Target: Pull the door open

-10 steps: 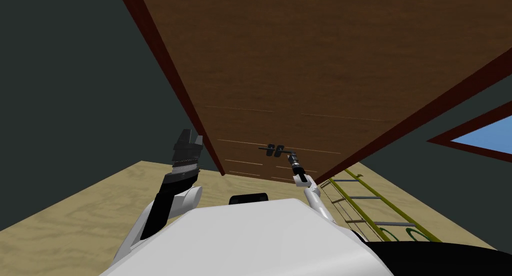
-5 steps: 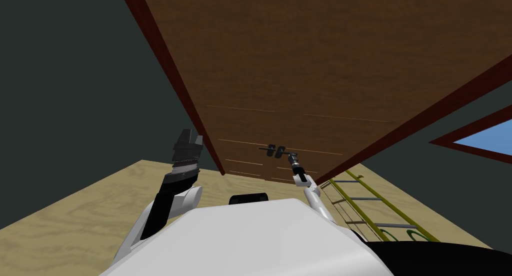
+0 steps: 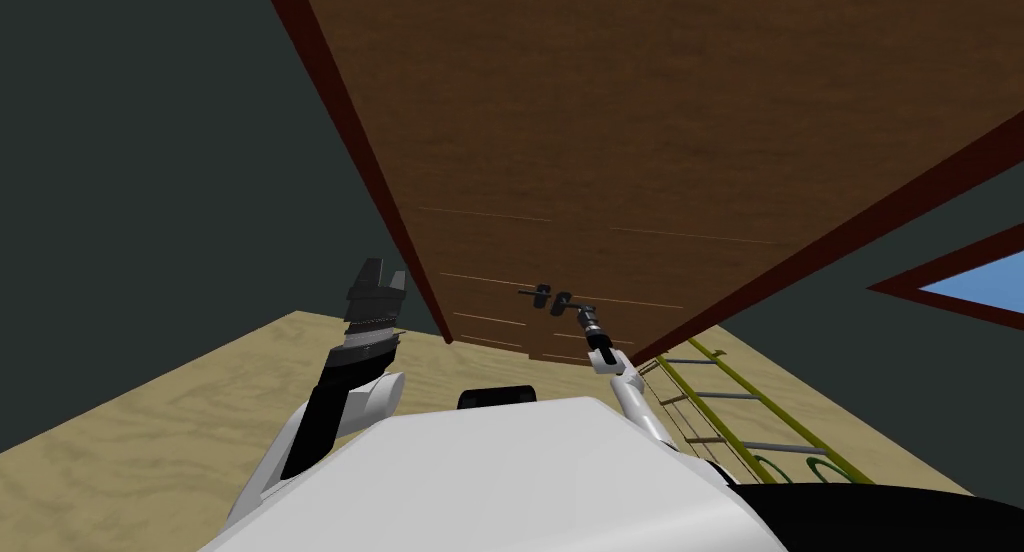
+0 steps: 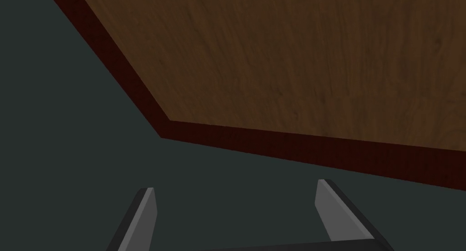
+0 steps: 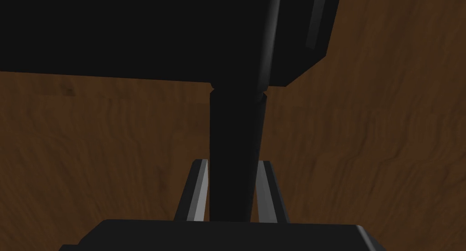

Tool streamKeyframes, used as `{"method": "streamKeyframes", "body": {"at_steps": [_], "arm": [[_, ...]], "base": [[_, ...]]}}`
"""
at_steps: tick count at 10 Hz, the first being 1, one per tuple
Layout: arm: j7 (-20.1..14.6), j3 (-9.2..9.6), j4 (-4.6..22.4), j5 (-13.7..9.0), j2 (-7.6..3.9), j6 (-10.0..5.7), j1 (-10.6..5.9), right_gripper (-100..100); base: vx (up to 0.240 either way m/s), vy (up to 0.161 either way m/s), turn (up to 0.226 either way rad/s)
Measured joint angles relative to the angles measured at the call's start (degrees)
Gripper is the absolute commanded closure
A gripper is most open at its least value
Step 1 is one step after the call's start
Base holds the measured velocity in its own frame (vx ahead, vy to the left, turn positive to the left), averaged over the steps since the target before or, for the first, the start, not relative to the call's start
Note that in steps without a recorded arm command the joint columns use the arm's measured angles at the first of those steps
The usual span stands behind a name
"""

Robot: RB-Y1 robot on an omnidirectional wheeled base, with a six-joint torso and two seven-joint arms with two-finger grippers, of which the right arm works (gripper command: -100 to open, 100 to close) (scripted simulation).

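Handle point(image 5: 236, 125) pinched in my right claw point(image 5: 232, 163), long axis running 12 o'clock from claw, door point(image 3: 620, 126) face behind; pull likely toward 6. My left claw point(image 4: 235, 185) spread, idle.

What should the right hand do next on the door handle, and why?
Probably pull back toward the torso, keeping the grip. The right hand is shut on the black door handle, fingers pressing both its sides, with the brown door close behind it. The left hand is open, off the door.
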Motion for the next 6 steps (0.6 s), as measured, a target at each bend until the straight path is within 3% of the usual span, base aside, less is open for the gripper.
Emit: {"method": "streamKeyframes", "body": {"at_steps": [4,6], "arm": [[-3.55,2.67,-1.4,0.93,-1.96,-0.86,2.31,100],[-5.31,4.06,-1.6,1.45,-3.08,-1.56,2.23,100]], "base": [[-0.205,-0.082,0.141],[-0.221,-0.063,0.135]]}}
